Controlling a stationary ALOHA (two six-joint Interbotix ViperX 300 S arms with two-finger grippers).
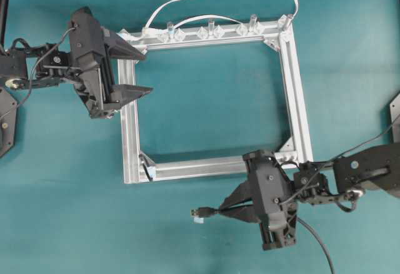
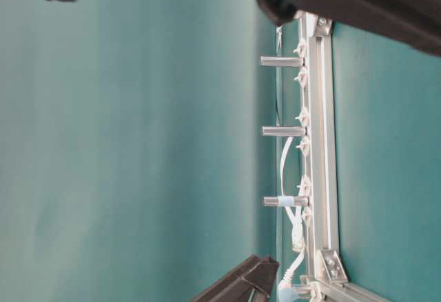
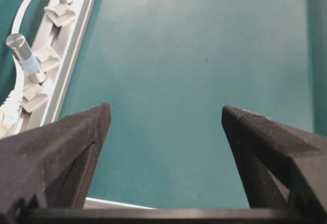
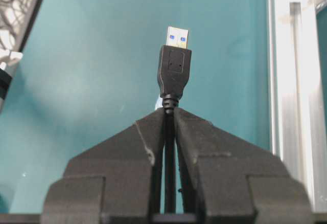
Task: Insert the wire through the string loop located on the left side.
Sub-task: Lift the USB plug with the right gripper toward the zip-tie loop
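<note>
Your right claw (image 1: 232,210) is clamped on the wire (image 1: 209,212) just behind the plug, low in the overhead view and a little below the bottom rail of the aluminium frame (image 1: 294,92). The plug juts out of the fingertips toward the left of that view, its long axis roughly level across the picture and close to parallel with the bottom rail; the rest of the cable trails off toward the lower right corner. In the right wrist view the metal tip stands straight ahead of the pinched fingers, so the grip looks well centred.

The string loop (image 1: 147,165) appears to sit at the frame's lower-left corner bracket, though it is too fine to make out clearly. The plug is still well apart from it.

To do this step well, carry the plug leftward along the outside of the bottom rail, keep the tip leading, and line its axis up with the loop's opening before pushing. Go slowly near the bracket, since a thin loop will likely fold aside if you catch its edge.

Your left claw (image 1: 139,71) stands wide apart and empty over the frame's upper-left corner, ready to steady the loop or take the tip.
</note>
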